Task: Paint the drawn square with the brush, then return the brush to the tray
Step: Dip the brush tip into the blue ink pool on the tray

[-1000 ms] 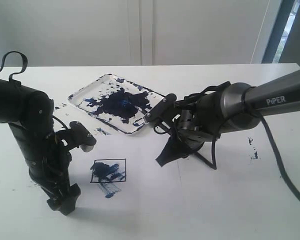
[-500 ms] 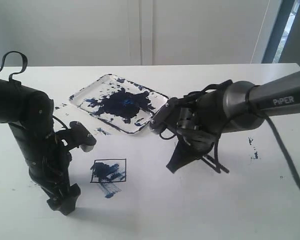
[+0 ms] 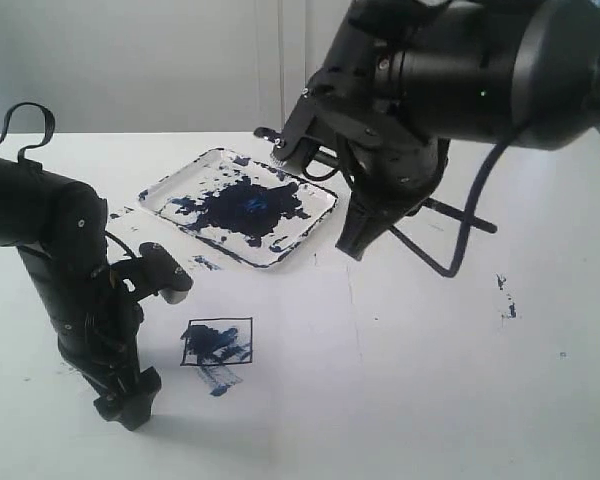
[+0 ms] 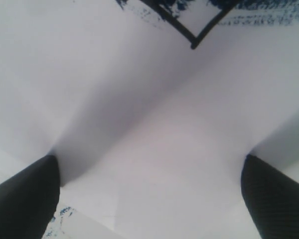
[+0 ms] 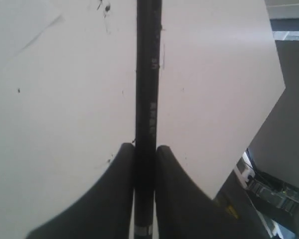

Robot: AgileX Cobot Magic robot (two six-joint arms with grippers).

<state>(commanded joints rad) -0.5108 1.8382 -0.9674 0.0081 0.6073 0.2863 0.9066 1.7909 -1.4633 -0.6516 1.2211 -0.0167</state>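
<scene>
Clamping the brush (image 5: 145, 74), right gripper (image 5: 145, 150) hangs near the paint-blotted tray (image 3: 152, 196); left gripper (image 4: 149, 160) gapes empty.

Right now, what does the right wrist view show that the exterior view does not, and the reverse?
Only the right wrist view shows the grip up close: the right hand has its two dark fingers pressed on both sides of the long thin black brush. Only the exterior view shows the shallow white tray with its dark blue blot, the black-outlined square smeared blue, and the black left arm. Both show the white table and the right hand itself.
</scene>
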